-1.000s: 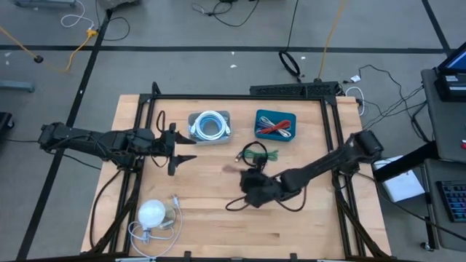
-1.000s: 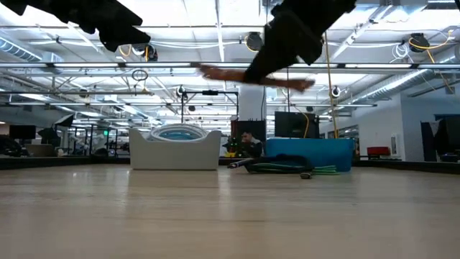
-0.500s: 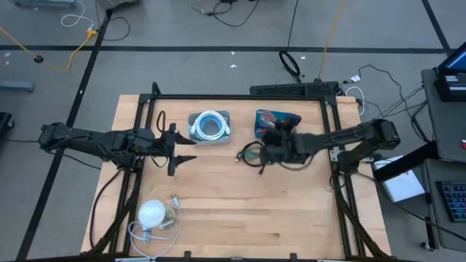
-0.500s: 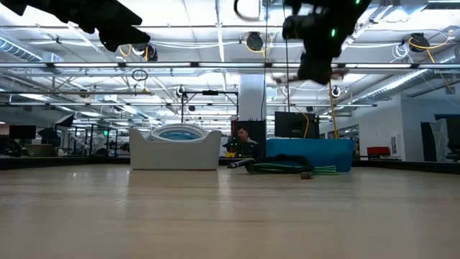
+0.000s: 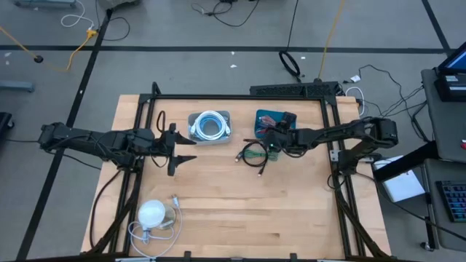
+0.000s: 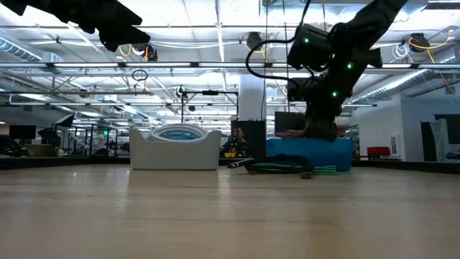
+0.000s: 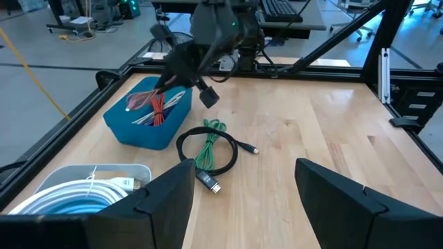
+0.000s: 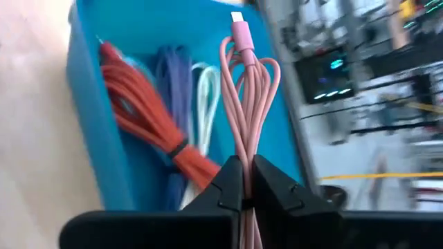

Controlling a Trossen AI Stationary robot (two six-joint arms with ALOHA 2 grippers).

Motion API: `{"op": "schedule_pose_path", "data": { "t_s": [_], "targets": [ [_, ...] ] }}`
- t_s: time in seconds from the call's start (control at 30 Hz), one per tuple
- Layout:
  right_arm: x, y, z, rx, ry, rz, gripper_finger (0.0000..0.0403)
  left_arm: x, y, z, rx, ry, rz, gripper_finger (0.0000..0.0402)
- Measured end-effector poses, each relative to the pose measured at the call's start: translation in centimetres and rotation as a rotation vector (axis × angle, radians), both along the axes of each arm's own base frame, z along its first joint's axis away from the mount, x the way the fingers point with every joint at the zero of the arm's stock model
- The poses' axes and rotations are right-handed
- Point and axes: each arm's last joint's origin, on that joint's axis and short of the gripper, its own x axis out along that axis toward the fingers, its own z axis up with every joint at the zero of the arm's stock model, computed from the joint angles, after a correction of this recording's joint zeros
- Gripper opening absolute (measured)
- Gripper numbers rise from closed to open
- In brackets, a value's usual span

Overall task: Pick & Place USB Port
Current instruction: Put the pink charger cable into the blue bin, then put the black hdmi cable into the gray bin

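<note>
Holding a bundled pink USB cable (image 8: pixel 246 104), the right gripper (image 8: pixel 243 181) hung just above the blue bin (image 5: pixel 276 124) at the far right part of the table (image 5: pixel 218 218). Only the right wrist view showed this cable clearly: its fingers were closed tight on the folded loops, and the pink plug pointed away from the wrist over the bin's inside. Below it lay an orange cable bundle (image 8: pixel 149 135), a blue cable (image 8: pixel 168 90) and a pale one (image 8: pixel 202 97). From above, the gripper (image 5: pixel 275 138) covered the bin's near edge and the pink cable could be made out. The low view showed the right arm (image 6: pixel 327 65) coming down to the top of the bin (image 6: pixel 310 152).

A black cable with a green cable bundle lay on the wood just beside the bin, and the left wrist view showed its coil and plug better (image 7: pixel 208 153). The white bin (image 5: pixel 209 126) held a white coiled cable (image 7: pixel 76 194). A white round object with a cord (image 5: pixel 153 214) sat near the front left. The left gripper (image 5: pixel 180 148) waited near the white bin, its fingers (image 7: pixel 163 200) well spread and holding nothing.
</note>
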Motion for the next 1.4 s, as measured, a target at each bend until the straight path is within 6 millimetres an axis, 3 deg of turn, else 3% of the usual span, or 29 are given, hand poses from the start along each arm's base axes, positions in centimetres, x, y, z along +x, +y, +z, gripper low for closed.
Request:
{"op": "schedule_pose_path", "data": {
  "t_s": [0.23,0.5,0.63,0.8,0.93,1.1,1.2,1.4],
  "targets": [
    [0.1,-0.4,-0.4,0.135,-0.062,0.040,0.0031,0.0,0.0,0.0,0.006,-0.001,0.006,0.0255],
    [0.6,0.0,0.5,-0.035,-0.111,-0.013,0.0124,0.0,0.0,0.0,0.003,-0.001,0.007,0.0255],
    [1.1,0.4,1.9,-0.061,-0.198,-0.019,0.0161,0.0,0.0,0.0,0.003,-0.001,0.007,0.0255],
    [1.5,2.1,4.8,0.085,-0.456,0.023,0.0195,0.0,0.0,0.0,0.006,0.001,0.007,0.0255],
    [1.3,4.7,5.7,0.241,-0.568,0.095,0.0215,0.0,0.0,-0.1,0.007,0.008,0.007,0.0255],
    [1.3,9.1,5.3,0.388,-0.637,0.153,0.0230,-0.1,0.0,-0.2,-0.001,0.025,0.010,0.0255],
    [1.3,11.3,3.9,0.428,-0.637,0.111,0.0235,0.0,0.0,-0.2,-0.005,0.019,0.010,0.0255],
    [0.3,12.0,0.7,0.351,-0.573,-0.096,0.0235,0.0,0.0,-0.1,-0.019,0.014,0.007,0.0255]
  ]
}}
